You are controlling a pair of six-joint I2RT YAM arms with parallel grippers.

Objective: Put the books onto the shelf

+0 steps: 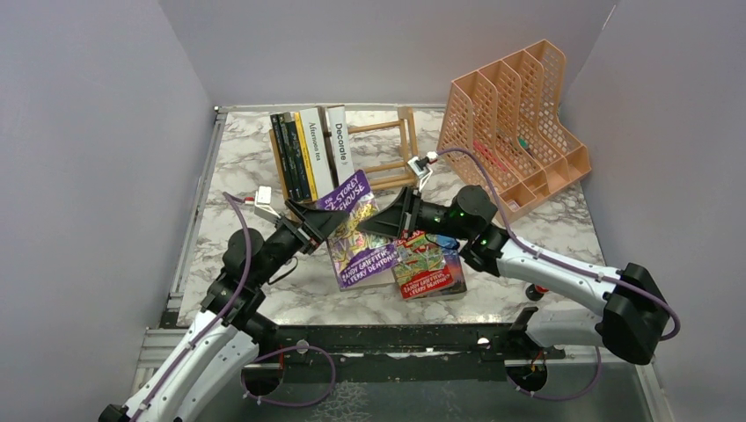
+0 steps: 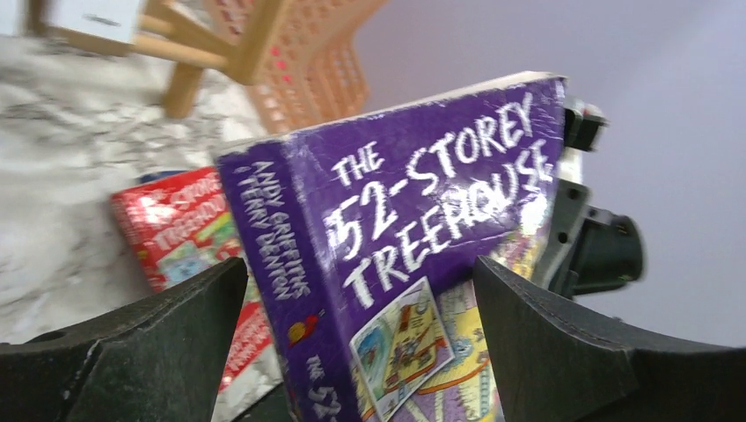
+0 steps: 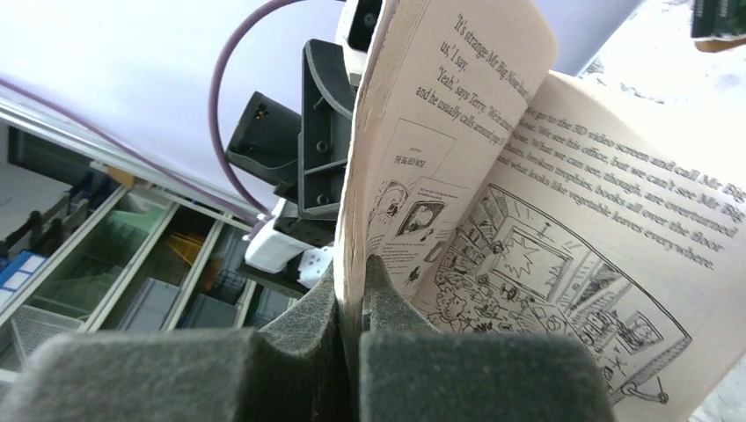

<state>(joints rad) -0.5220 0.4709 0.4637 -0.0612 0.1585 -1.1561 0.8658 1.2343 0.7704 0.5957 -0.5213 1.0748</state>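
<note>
The right tool (image 3: 354,277) is clamping the purple book (image 1: 356,237) above the surface (image 1: 237,167) while the left tool (image 2: 359,281) is gaping open around it.

The shelf (image 1: 391,149) stands at the far middle of the table (image 1: 563,237), with a row of books (image 1: 308,154) upright in its left half. The file organiser (image 1: 519,114) sits to its right, in the far right corner. In front of the shelf, the Treehouse book (image 1: 356,251) hangs between the left gripper (image 1: 318,220), which straddles its top left corner, and the right gripper (image 1: 376,220), clamped on its pages. Just right of it, a second paperback (image 1: 431,264) lies flat, possibly on another book.
</note>
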